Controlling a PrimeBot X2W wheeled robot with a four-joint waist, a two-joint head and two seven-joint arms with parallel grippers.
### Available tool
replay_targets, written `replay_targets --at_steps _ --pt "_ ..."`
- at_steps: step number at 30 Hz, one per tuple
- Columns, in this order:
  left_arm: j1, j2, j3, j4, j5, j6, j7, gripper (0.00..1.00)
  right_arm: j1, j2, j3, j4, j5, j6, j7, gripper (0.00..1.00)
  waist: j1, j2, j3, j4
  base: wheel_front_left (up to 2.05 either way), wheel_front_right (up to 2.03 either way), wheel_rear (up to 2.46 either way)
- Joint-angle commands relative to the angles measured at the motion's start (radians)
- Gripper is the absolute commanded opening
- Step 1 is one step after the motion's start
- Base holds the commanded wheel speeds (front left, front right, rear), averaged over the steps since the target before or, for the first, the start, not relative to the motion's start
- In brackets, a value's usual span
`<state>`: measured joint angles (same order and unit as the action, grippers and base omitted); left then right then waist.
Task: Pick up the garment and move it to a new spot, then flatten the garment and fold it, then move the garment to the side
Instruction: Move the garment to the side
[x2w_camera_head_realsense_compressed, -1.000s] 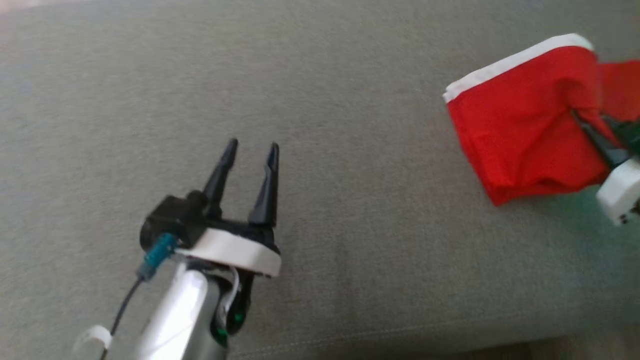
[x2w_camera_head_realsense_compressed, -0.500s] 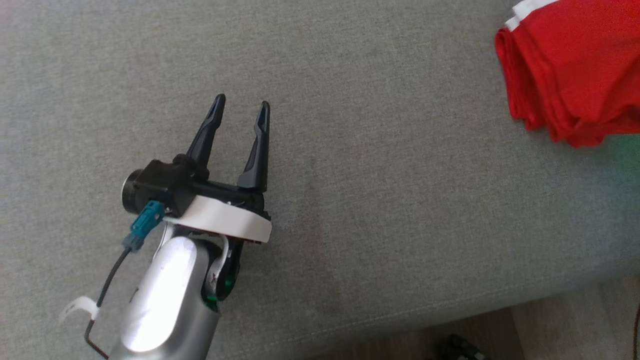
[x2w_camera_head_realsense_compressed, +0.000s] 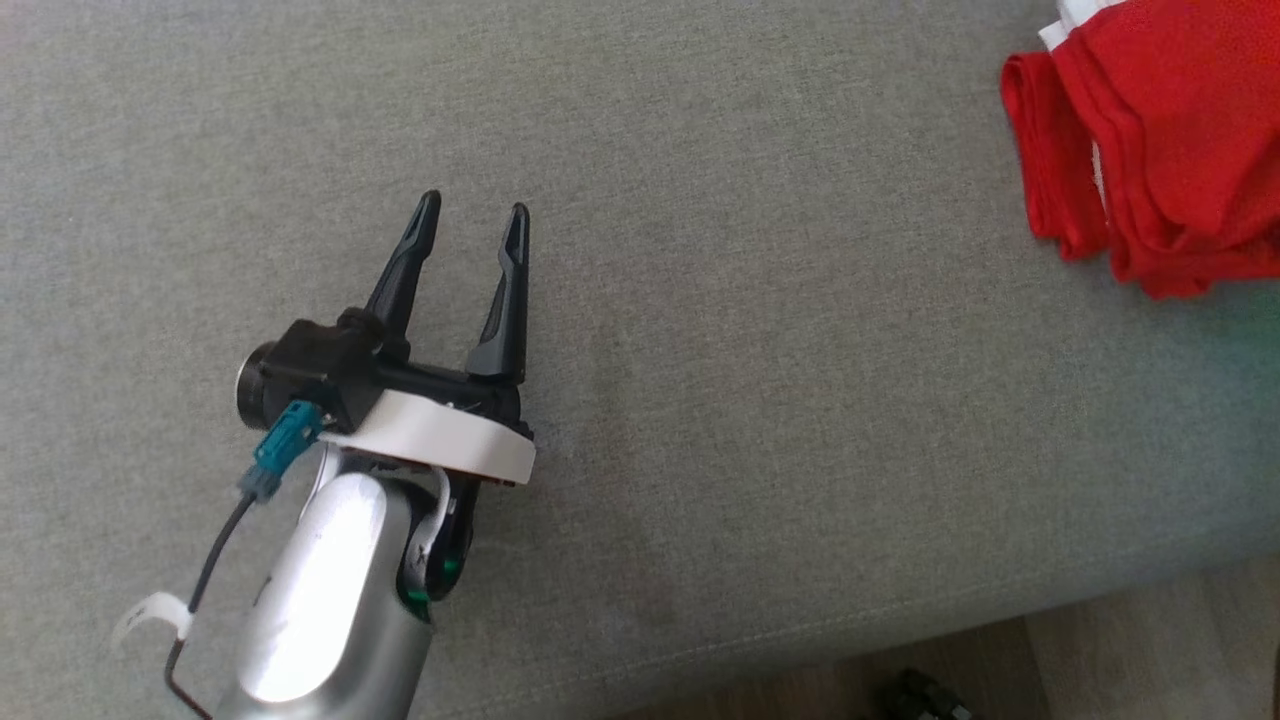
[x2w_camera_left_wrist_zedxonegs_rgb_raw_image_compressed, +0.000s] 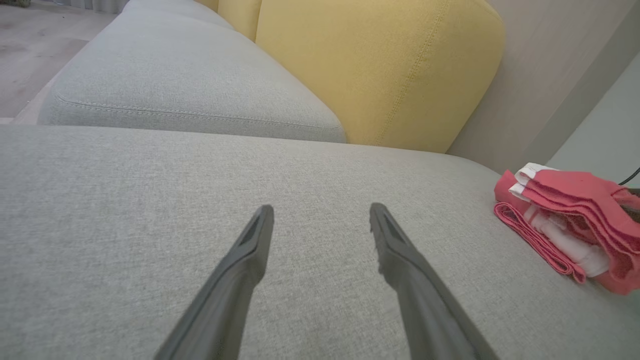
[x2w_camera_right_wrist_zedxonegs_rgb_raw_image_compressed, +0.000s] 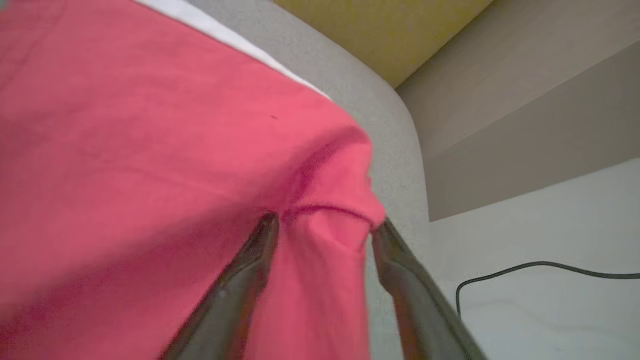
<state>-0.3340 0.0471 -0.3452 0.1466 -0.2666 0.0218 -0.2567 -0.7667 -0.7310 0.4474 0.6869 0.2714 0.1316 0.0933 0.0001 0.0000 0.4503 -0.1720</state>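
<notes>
Two grippers are in play, and only one is anywhere near the work. At the right end of the grey seat cushion (x2w_camera_head_realsense_compressed: 750, 400), towards its far right corner, the red garment (x2w_camera_head_realsense_compressed: 1170, 150) sits as a folded stack. Its doubled edges face the bare middle of the seat and a strip of white trim shows at the far end. It runs off the side of the head view, so I can't say which way its long axis goes. The right gripper (x2w_camera_right_wrist_zedxonegs_rgb_raw_image_compressed: 324, 222) is hard up against it: its two dark fingers (x2w_camera_right_wrist_zedxonegs_rgb_raw_image_compressed: 235, 290) stand wide apart, and a soft ridge of red cloth lies across the gap between their tips, loose rather than pinched as far as I can judge. The left gripper (x2w_camera_head_realsense_compressed: 474, 203) hovers over the middle of the seat, well apart from the stack, jaws spread and empty. Its fingers point towards the yellow back cushion (x2w_camera_left_wrist_zedxonegs_rgb_raw_image_compressed: 380, 65), with the garment off to their right. The right arm is plainly the nearer one. To my eye the folding is done and the stack is set to the side. What matters next, then, is that the cloth lies dead ahead of the right fingers and partly between them. Drawing back along their own line looks the way to come clear without dragging the top layer.
</notes>
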Motion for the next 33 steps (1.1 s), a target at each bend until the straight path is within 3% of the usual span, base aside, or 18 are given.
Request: replay_targets --at_steps 1,13,23,33 --pt "-0.014 0.003 0.028 -0.029 0.002 -0.002 -0.005 1.00 0.025 -0.030 -0.009 -0.016 -0.001 -0.001 -0.001 1.00 -0.0001 0.0000 -0.002 0.000 0.00 0.00 0.00" --pt "0.025 0.003 0.044 -0.027 -0.017 0.004 -0.005 1.00 0.017 0.059 -0.112 -0.140 -0.047 -0.001 0.002 1.00 -0.0001 0.0000 -0.108 0.007 0.00 0.00 0.00" --pt "0.108 0.003 0.052 -0.051 -0.066 0.030 -0.005 1.00 0.155 0.262 -0.189 -0.336 -0.070 -0.001 -0.080 1.00 -0.0001 0.0000 -0.267 0.046 0.00 0.00 0.00" --pt "0.217 0.003 0.037 -0.037 -0.110 0.032 -0.005 1.00 0.407 0.461 -0.302 -0.413 -0.124 -0.001 -0.214 1.00 -0.0001 0.0000 -0.401 0.123 0.00 0.00 0.00"
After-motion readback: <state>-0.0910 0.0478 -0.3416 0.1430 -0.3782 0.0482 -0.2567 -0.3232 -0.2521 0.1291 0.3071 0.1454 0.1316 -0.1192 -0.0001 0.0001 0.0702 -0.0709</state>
